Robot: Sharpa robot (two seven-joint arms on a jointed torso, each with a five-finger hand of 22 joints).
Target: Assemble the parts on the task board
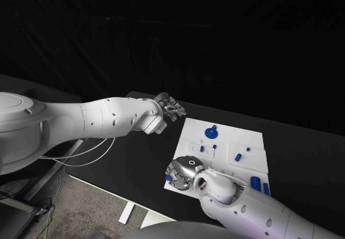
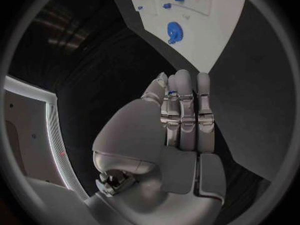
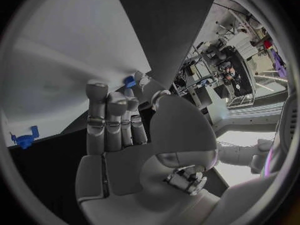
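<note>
The white task board [image 1: 229, 142] lies mid-table with a round blue part [image 1: 211, 132] near its far edge and several small blue parts [image 1: 238, 157] spread over it. My left hand [image 1: 169, 106] hovers off the board's far left corner, fingers curled in toward the thumb. A sliver of a small blue part [image 2: 167, 91] shows between its thumb and fingers. My right hand [image 1: 184, 171] is at the board's near left corner. A small blue part [image 3: 129, 80] lies on the board just beside its fingertips [image 1: 168, 177].
Two longer blue parts [image 1: 256, 183] lie at the board's near right edge. Another blue piece [image 3: 25, 138] sits at the board's edge in the right wrist view. Black table [image 1: 144, 159] surrounds the board, and its left edge drops to the floor.
</note>
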